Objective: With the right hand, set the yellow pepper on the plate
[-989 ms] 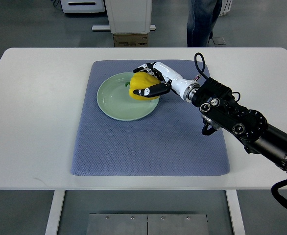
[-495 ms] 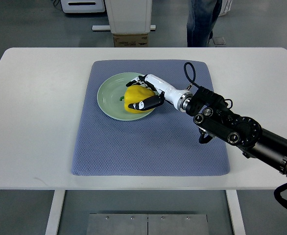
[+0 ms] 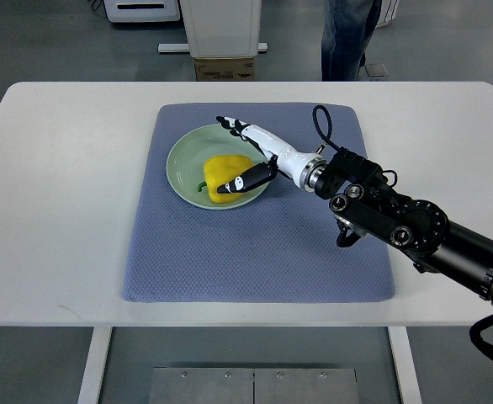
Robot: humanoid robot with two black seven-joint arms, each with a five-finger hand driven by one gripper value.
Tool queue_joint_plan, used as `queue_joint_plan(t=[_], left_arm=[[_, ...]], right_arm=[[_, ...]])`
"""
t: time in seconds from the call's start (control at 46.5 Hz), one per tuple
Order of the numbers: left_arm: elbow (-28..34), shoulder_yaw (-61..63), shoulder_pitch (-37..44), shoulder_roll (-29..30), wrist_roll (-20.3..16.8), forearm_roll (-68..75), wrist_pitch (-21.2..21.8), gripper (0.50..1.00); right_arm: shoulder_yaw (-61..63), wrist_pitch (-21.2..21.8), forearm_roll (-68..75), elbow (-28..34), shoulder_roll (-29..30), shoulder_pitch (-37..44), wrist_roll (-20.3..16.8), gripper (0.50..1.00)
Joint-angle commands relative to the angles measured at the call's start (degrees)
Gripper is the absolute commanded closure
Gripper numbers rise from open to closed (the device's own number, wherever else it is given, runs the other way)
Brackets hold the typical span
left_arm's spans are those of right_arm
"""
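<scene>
No readable text, label, brand, number or sign is showing anywhere around the bench [image 3: 61, 210] or on it.

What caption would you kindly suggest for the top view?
Right robot hand opens beside the yellow pepper resting on the green plate.

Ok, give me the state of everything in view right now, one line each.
yellow pepper: lying on the plate, stem toward the left.
plate: on the blue mat, holding the pepper.
right robot hand: fingers spread, thumb against the pepper, not gripping it.
blue mat: flat on the white table.
left robot hand: out of view.
</scene>
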Motion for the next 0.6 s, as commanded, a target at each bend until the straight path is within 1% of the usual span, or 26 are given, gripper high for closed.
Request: queue_joint_plan(t=[0.0,0.258,0.581], left_arm=[[0.0,0.0,0.0,0.0,0.0,0.0,0.0,0.500],[0.0,0.0,0.0,0.0,0.0,0.0,0.0,0.500],[0.0,0.0,0.0,0.0,0.0,0.0,0.0,0.500]], right_arm=[[1.5,0.0,0.0,0.0,0.0,0.1,0.0,0.500],[8.6,-0.2,0.4,-0.3,0.0,-0.6,0.0,0.500],[23.5,-0.4,1.9,-0.7,0.0,-7.9,-0.3,0.502]])
